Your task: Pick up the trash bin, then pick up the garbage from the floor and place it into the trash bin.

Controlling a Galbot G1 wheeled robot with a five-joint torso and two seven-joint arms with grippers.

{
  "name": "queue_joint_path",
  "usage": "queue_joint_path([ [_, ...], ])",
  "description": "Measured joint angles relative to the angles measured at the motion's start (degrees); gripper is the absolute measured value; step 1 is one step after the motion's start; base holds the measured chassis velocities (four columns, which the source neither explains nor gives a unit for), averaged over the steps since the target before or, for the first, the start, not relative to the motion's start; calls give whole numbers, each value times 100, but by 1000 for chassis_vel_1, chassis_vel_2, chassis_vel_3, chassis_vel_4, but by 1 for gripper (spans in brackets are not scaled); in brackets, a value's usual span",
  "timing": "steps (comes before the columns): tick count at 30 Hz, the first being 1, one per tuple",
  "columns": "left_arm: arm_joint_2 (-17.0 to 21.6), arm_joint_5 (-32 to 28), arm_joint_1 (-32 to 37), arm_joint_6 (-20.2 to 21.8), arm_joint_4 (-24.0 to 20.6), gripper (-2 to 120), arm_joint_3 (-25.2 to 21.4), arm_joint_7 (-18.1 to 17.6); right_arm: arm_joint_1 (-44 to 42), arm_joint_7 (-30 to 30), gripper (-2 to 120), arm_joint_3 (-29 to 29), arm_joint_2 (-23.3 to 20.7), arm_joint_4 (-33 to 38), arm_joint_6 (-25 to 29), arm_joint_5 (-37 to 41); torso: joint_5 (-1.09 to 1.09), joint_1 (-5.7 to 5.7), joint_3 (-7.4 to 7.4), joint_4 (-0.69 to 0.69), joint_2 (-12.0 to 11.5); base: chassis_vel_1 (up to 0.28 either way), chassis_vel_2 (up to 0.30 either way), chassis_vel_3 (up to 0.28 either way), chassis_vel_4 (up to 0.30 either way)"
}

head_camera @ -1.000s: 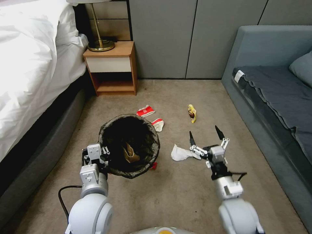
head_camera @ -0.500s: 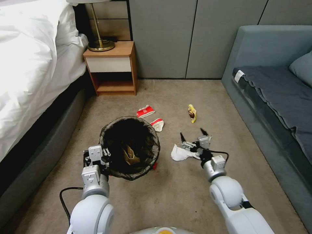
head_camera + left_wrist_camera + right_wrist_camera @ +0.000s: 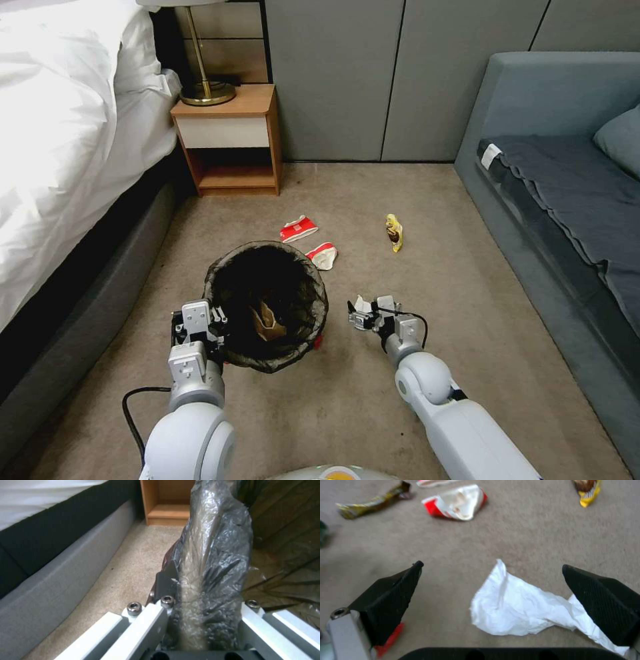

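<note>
two grippers: left gripper [image 3: 212, 319] clamped on trash bin [image 3: 267, 303] rim, bin off carpet; right gripper [image 3: 493, 580] spread wide, low over white tissue [image 3: 516, 610] on carpet beside bin.

Head view: right pincer [image 3: 365, 313] covers most of the white tissue [image 3: 516, 607], only a corner shows above it. Left pincer [image 3: 203, 620] tips buried in the trash bin [image 3: 265, 303] liner. Red scrap [image 3: 317, 341] beyond the bin mostly hidden, possibly a wrapper.
</note>
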Motion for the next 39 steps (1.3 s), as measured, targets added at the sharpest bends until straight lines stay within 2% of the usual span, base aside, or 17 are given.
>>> queue_joint_path([
  [8,-25,30,8,-10,-9,0,1,0,391,-32,100,42,161,-1007,50,-9,0,0,0,0,0,0,0,0,0],
  [26,-53,80,50,-34,-1,0,36,2,768,-205,100,342,338,-2262,390,-307,1,-1,-1,0,0,0,0,0,0],
  [30,-59,106,84,-50,-2,0,46,5,880,-252,97,464,405,-2558,469,-443,0,0,-1,0,0,0,0,0,0],
  [32,-54,107,93,-53,-3,0,37,5,925,-284,88,534,442,-2743,555,-537,0,-1,0,0,0,0,0,0,0],
  [33,-54,107,93,-53,-3,0,37,5,925,-284,88,534,442,-2743,555,-537,0,-1,0,0,0,0,0,0,0],
  [36,-50,108,105,-54,-12,0,20,5,1045,-421,70,629,469,-3102,798,-650,1,-1,0,0,0,0,0,0,0],
  [37,-50,108,105,-54,-12,0,20,5,1045,-421,70,629,469,-3102,798,-650,1,-1,0,0,0,0,0,0,0],
  [39,-77,131,124,-70,-10,0,44,5,1156,-488,61,657,487,-3296,873,-684,0,-1,0,0,0,0,0,0,0],
])
